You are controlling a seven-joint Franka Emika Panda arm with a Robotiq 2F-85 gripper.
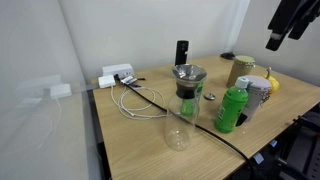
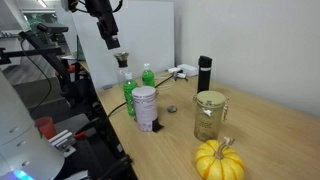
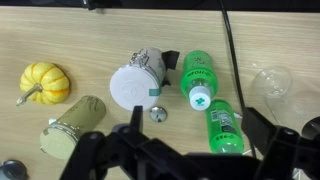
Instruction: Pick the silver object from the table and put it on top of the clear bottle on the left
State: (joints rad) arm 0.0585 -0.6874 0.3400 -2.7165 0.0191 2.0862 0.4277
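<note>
The silver object [image 3: 158,112] is a small round metal piece lying flat on the wooden table beside the white-topped can [image 3: 135,85]. It also shows in both exterior views [image 2: 172,110] [image 1: 209,97]. The clear bottle [image 1: 183,115] stands upright with a dark funnel top [image 1: 188,75]. Its glass body shows at the right edge of the wrist view [image 3: 273,80]. My gripper [image 3: 195,140] is open and empty. It hangs high above the table in both exterior views [image 1: 276,42] [image 2: 113,42], apart from everything.
Green bottles [image 3: 200,75] [image 3: 226,128] are between the can and the clear bottle. A glass jar [image 3: 72,125] and a yellow pumpkin [image 3: 44,82] sit past the can. A black cylinder [image 1: 182,52], a white power strip [image 1: 117,75] and cables [image 1: 140,100] are at the back.
</note>
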